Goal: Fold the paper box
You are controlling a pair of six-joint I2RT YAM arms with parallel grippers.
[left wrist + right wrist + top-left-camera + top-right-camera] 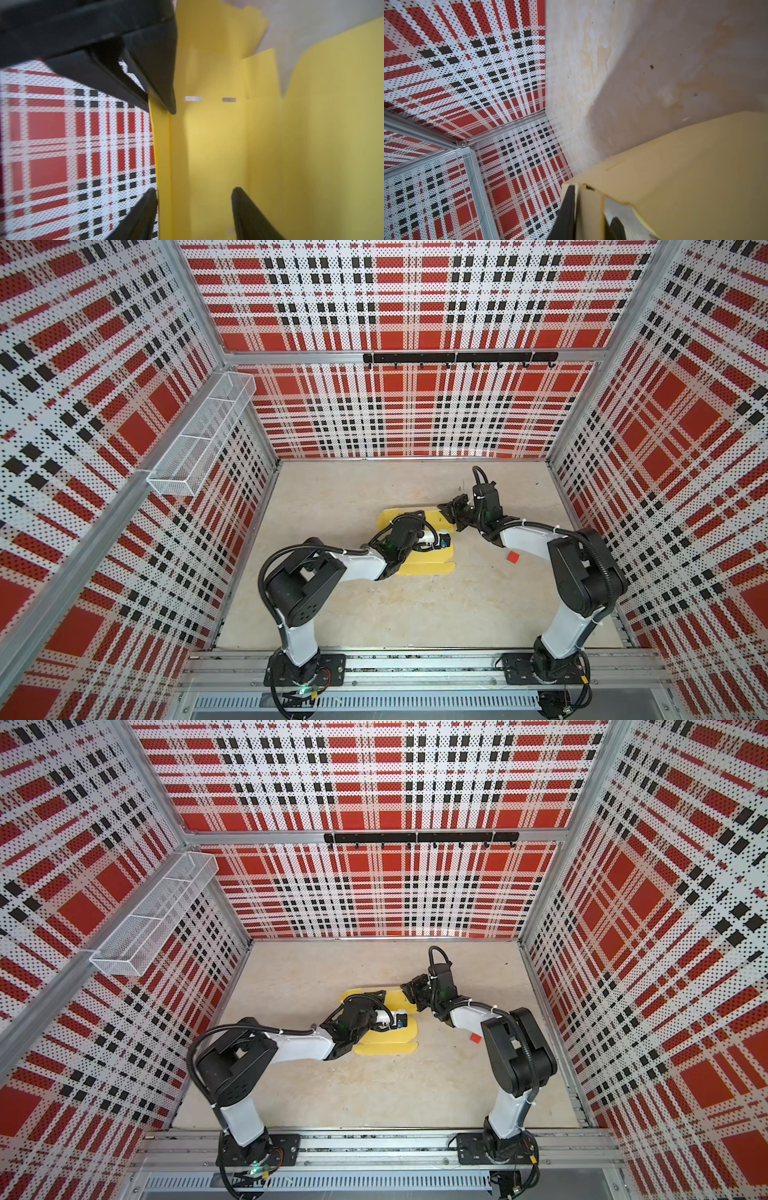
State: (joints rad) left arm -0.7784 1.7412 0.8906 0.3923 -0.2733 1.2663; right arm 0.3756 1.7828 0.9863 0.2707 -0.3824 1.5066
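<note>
The pale yellow paper box (419, 568) (386, 1046) lies partly folded in the middle of the table, and both arms cover much of it. My left gripper (409, 517) (372, 996) hovers over its far side, open. In the left wrist view a raised wall (164, 166) stands just inside one finger of my left gripper (194, 190), with the slotted floor panel (218, 135) beyond. My right gripper (446, 510) (409, 988) is at the box's far right corner. In the right wrist view my right gripper (591, 205) is shut on a card flap (589, 212).
A tiny red square piece (513, 557) (476, 1038) lies on the table under the right arm. A white wire basket (199, 435) hangs on the left wall. A black hook rail (459, 357) runs along the back wall.
</note>
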